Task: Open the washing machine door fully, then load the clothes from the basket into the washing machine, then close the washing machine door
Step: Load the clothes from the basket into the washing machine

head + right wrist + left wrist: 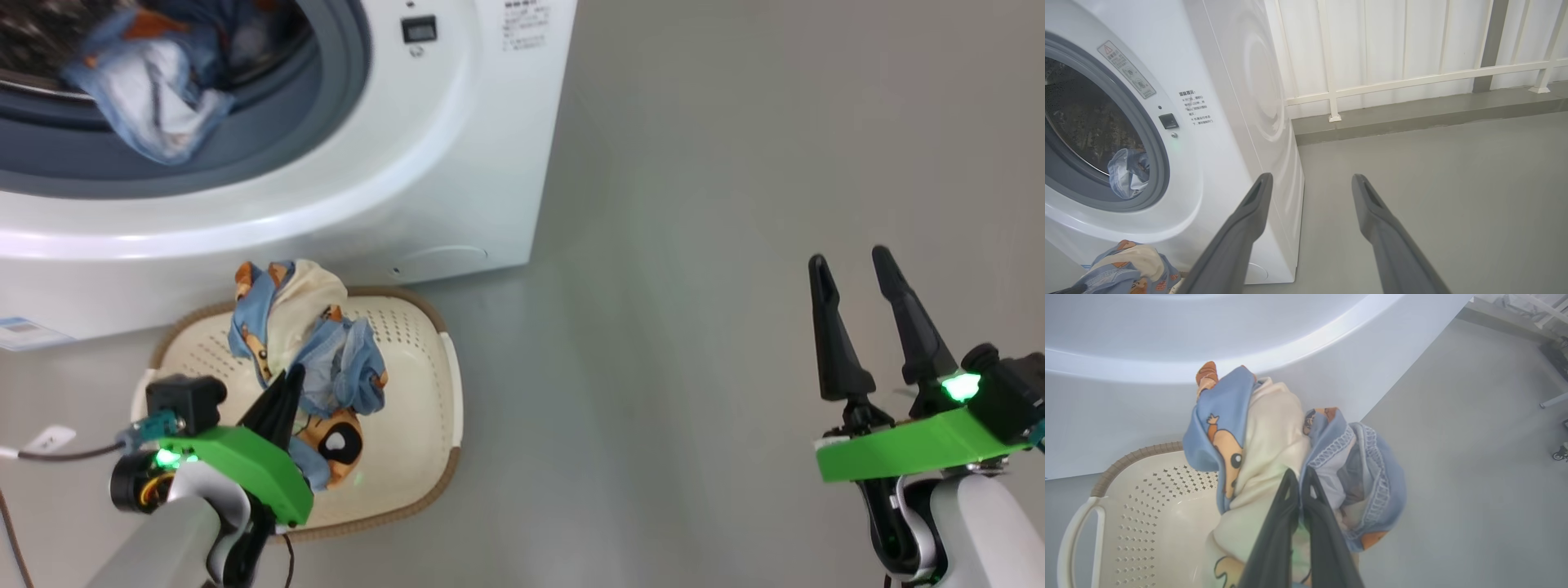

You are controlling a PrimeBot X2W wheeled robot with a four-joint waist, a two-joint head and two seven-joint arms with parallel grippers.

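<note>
My left gripper (1300, 473) has its two dark fingers pressed together on a fold of the clothes (1265, 433), soft cream and light blue fabric with orange-brown bears and a stitched hem, bunched over the basket (412, 441). The basket is cream plastic with small holes and a brown woven-look rim, just in front of the white washing machine (465, 147). My right gripper (853, 261) holds nothing, fingers apart. One blue garment (155, 106) lies in the steel drum (1086, 122) behind the smooth grey rubber ring (335, 98). The printed text (524, 24) on the front I cannot read.
</note>
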